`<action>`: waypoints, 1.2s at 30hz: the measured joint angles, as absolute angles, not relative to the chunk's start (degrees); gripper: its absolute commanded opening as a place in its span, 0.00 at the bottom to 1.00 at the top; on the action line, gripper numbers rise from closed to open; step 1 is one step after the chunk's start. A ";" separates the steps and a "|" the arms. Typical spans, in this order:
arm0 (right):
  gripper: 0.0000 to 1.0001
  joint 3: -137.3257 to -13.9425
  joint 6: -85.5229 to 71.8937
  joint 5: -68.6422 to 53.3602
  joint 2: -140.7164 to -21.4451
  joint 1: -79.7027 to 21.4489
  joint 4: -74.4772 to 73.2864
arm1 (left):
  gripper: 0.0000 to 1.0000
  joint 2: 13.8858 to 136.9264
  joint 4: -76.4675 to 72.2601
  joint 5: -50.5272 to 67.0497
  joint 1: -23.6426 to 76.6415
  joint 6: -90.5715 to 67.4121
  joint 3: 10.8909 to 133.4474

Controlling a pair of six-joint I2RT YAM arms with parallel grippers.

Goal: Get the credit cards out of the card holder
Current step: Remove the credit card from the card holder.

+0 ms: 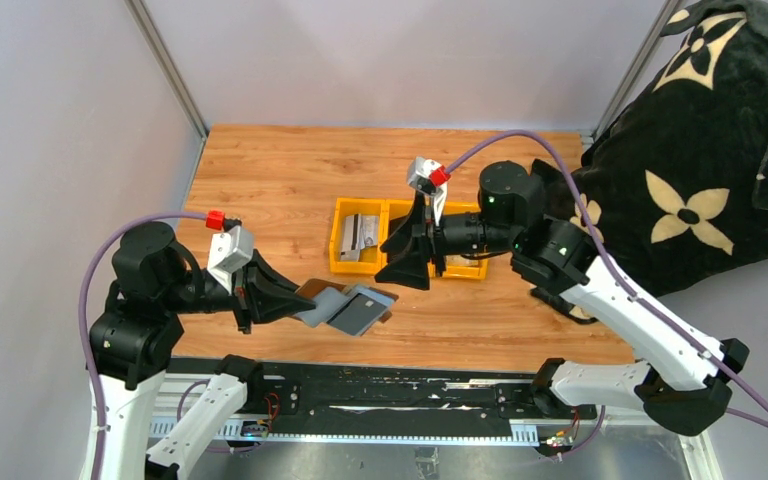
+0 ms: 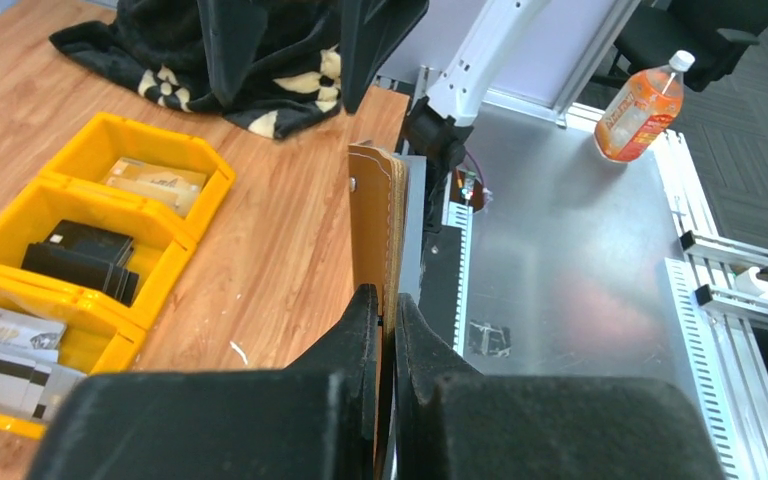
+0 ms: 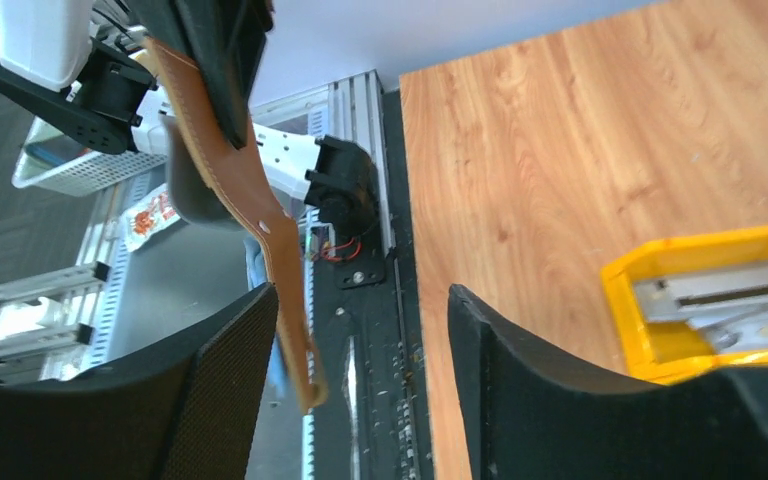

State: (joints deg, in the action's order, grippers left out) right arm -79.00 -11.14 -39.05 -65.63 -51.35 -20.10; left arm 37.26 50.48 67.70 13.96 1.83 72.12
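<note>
- Pinching the card holder (image 1: 345,308), your left fingers (image 2: 352,335) hold it above the bench (image 1: 260,170), on the yellow bin's (image 1: 360,268) near side.
- Right fingers (image 3: 225,380) spread beside that bin.
- Bin compartments: silvery cards (image 2: 5,335), black cards (image 2: 85,255), tan cards (image 2: 155,180).

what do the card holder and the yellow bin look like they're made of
card holder: likely leather or faux leather, matte brown, stitched along the edge. yellow bin: moulded plastic, smooth with a slight sheen, thick rounded rims.
</note>
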 measured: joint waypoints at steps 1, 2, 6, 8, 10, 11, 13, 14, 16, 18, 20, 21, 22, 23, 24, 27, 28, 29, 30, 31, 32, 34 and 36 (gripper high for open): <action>0.71 -80.47 -9.54 -39.18 -65.56 -51.33 -21.30 | 0.00 37.30 50.52 67.96 13.96 1.83 72.25; 0.73 -81.49 -8.47 -39.42 -65.43 -51.33 -21.87 | 0.00 37.32 50.57 68.34 13.96 1.83 72.34; 0.77 -84.31 -6.02 -43.62 -64.90 -51.42 -21.39 | 0.00 37.63 50.89 69.58 13.96 1.80 72.34; 0.78 -85.43 -5.37 -45.95 -65.82 -52.29 -21.08 | 0.00 38.00 51.00 70.17 13.96 1.80 72.34; 0.78 -87.42 -4.03 -48.16 -68.23 -54.41 -21.37 | 0.00 38.44 51.16 70.43 13.96 1.78 72.34; 0.78 -87.92 -3.60 -48.66 -69.08 -55.09 -21.50 | 0.00 38.59 51.18 70.46 13.96 1.80 72.34; 0.79 -89.36 -1.98 -49.89 -71.79 -57.30 -22.37 | 0.00 38.79 51.20 70.57 13.96 1.80 72.34; 0.79 -89.67 -1.26 -50.17 -72.93 -58.15 -22.74 | 0.00 38.81 51.20 70.61 13.96 1.80 72.34; 0.79 -89.91 0.03 -50.81 -74.59 -59.37 -23.81 | 0.00 38.79 51.20 70.76 13.96 1.80 72.34; 0.72 -90.28 1.54 -51.03 -75.90 -60.47 -25.30 | 0.00 38.79 51.22 70.85 13.96 1.80 72.34; 0.60 -91.24 2.83 -50.94 -76.93 -61.52 -26.79 | 0.00 38.81 51.20 71.00 13.93 1.80 72.34; 0.52 -91.79 3.42 -50.92 -77.41 -61.82 -27.16 | 0.00 38.83 51.22 71.18 13.96 1.78 72.34; 0.41 -92.64 3.88 -50.87 -78.00 -62.13 -27.79 | 0.00 38.85 51.20 71.44 13.96 1.76 72.34; 0.30 -93.54 4.14 -50.76 -78.63 -62.35 -28.10 | 0.00 38.89 51.20 71.68 13.96 1.76 72.34; 0.15 -94.24 4.51 -50.59 -79.15 -62.46 -28.16 | 0.00 38.94 51.22 71.85 13.96 1.74 72.34; 0.00 -96.20 3.97 -50.35 -80.93 -62.61 -28.16 | 0.08 38.98 51.22 72.07 13.96 1.72 72.31; 0.00 -96.49 3.77 -50.35 -81.28 -62.61 -28.29 | 0.28 38.98 51.42 72.25 13.96 1.65 72.31; 0.00 -96.64 3.55 -50.35 -81.54 -62.59 -28.34 | 0.53 38.92 51.66 72.27 13.96 1.54 72.31; 0.00 -96.68 3.46 -50.19 -81.58 -62.61 -28.38 | 0.80 38.87 51.62 72.29 13.93 1.63 72.31; 0.00 -96.68 3.31 -49.67 -81.62 -62.61 -28.27 | 0.97 38.87 51.35 72.40 13.96 1.61 72.34; 0.00 -96.68 3.14 -49.25 -81.62 -62.63 -28.27 | 0.99 38.87 51.40 72.47 13.96 1.45 72.40; 0.00 -96.57 2.57 -47.72 -81.54 -62.61 -27.77 | 1.00 38.87 51.55 72.18 13.96 1.50 72.62; 0.00 -95.59 1.58 -46.00 -81.01 -62.61 -26.13 | 1.00 38.76 51.57 71.72 13.96 1.43 72.66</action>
State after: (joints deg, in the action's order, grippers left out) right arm -95.59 1.58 -46.00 -81.01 -62.61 -26.13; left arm 38.76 51.57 71.72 13.96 1.43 72.66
